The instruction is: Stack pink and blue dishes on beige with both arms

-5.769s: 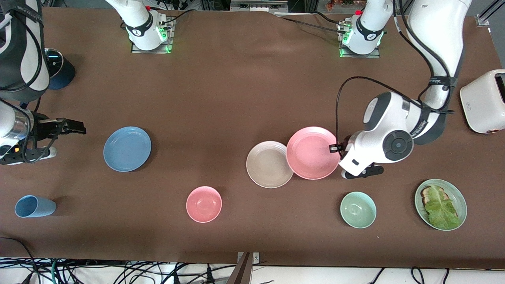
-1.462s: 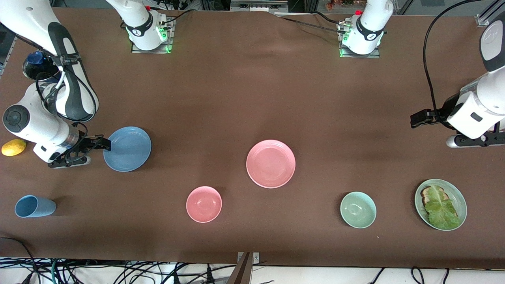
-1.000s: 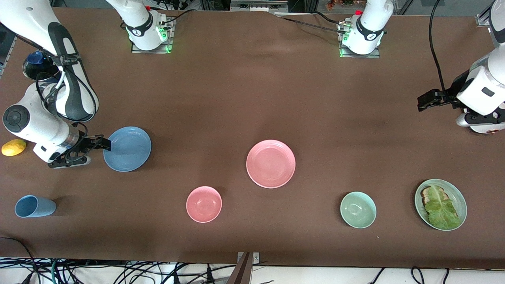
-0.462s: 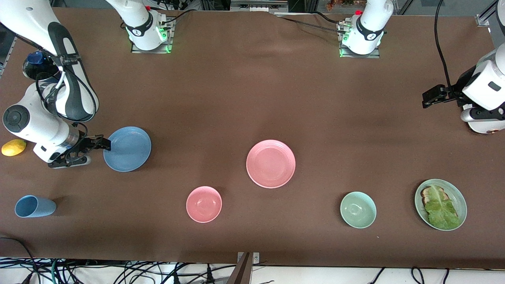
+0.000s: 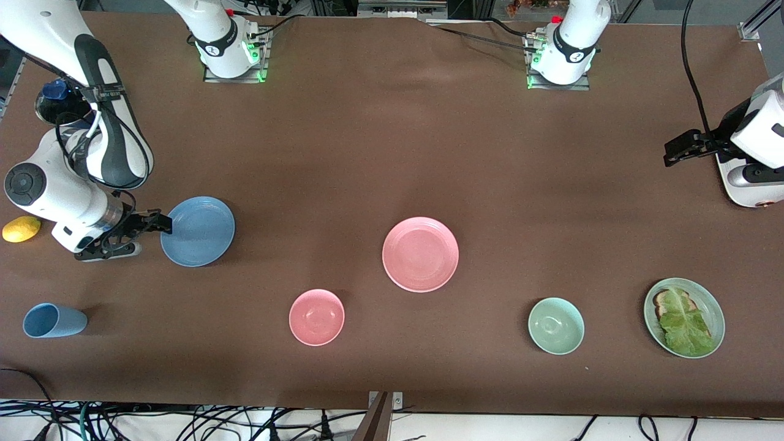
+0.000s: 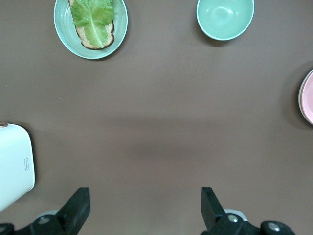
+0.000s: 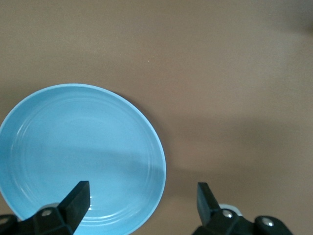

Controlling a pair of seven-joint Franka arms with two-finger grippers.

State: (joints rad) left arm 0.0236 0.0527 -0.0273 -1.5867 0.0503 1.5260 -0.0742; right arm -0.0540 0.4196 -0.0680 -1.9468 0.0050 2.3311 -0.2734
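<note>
The pale pink plate (image 5: 420, 254) lies flat mid-table and covers the beige plate, which is hidden under it. Its edge shows in the left wrist view (image 6: 308, 98). The mid blue plate (image 5: 197, 231) lies toward the right arm's end of the table. My right gripper (image 5: 156, 223) is open at that plate's rim. In the right wrist view one finger (image 7: 78, 198) is over the blue plate (image 7: 83, 156) and the other is over bare table. My left gripper (image 5: 680, 149) is open and empty, over bare table beside the toaster.
Nearer the front camera stand a blue cup (image 5: 52, 320), a small pink bowl (image 5: 316, 316), a pale green bowl (image 5: 555, 325) and a green plate with toast and lettuce (image 5: 684, 316). A white toaster (image 5: 750, 190) and a lemon (image 5: 21, 228) sit at the table's two ends.
The pink plate now lies squarely on the beige one. My left gripper has let go and drawn back toward the toaster. My right gripper came to the blue plate and stays still.
</note>
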